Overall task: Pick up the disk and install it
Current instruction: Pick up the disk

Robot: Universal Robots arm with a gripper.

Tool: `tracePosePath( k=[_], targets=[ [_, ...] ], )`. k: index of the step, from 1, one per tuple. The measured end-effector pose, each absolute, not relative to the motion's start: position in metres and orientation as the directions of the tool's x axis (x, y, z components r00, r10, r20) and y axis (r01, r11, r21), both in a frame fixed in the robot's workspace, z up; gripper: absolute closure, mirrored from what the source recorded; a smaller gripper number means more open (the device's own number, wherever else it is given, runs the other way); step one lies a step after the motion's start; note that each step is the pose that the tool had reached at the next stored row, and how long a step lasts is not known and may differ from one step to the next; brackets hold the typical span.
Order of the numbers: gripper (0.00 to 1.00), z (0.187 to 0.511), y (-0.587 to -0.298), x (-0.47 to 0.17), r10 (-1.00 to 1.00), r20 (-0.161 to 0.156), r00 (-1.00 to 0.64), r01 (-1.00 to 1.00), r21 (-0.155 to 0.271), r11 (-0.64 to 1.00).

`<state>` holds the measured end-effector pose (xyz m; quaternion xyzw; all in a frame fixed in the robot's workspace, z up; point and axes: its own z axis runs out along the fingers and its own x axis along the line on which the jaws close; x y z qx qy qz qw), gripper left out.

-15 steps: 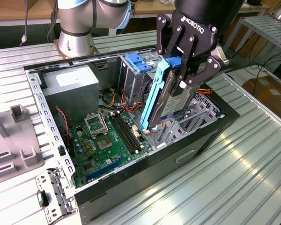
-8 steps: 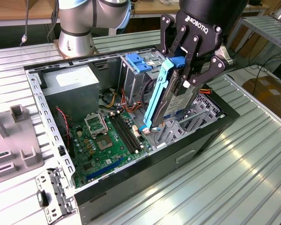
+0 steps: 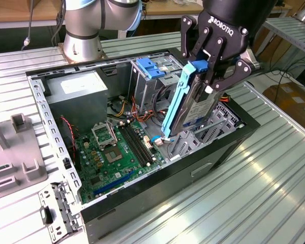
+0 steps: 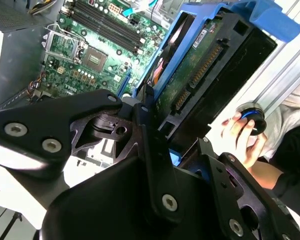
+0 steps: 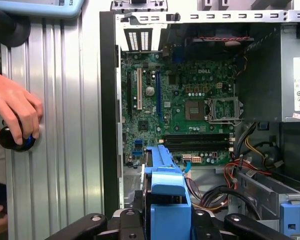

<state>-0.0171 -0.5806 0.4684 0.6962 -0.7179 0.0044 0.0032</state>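
The disk (image 3: 194, 104) is a flat drive with light-blue rails along its sides. It hangs tilted over the open computer case (image 3: 193, 175), lower end down near the metal cage by the motherboard (image 3: 112, 152). My gripper (image 3: 210, 80) is shut on the disk's upper end, one finger on each flat face. In the second wrist view the disk's green circuit-board side (image 4: 200, 70) faces the camera, between the black fingers (image 4: 146, 117). The first wrist view has its blue rail end (image 5: 165, 190) just above the gripper (image 5: 162, 222).
Inside the case are a grey power supply (image 3: 76, 89), a drive bay with a blue clip (image 3: 151, 68) and loose cables (image 5: 240, 170). A person's hand (image 5: 12, 117) holds a black knob on the ribbed table beside the case. A grey fixture (image 3: 15, 157) stands at the exterior view's left.
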Motion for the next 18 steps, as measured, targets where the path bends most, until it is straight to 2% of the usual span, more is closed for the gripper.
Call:
tracePosePath(
  k=[18],
  targets=[
    [0.64, 0.468, -0.581, 0.008, -0.999, 0.011, -0.031, -1.000, -0.002, 0.031]
  ],
)
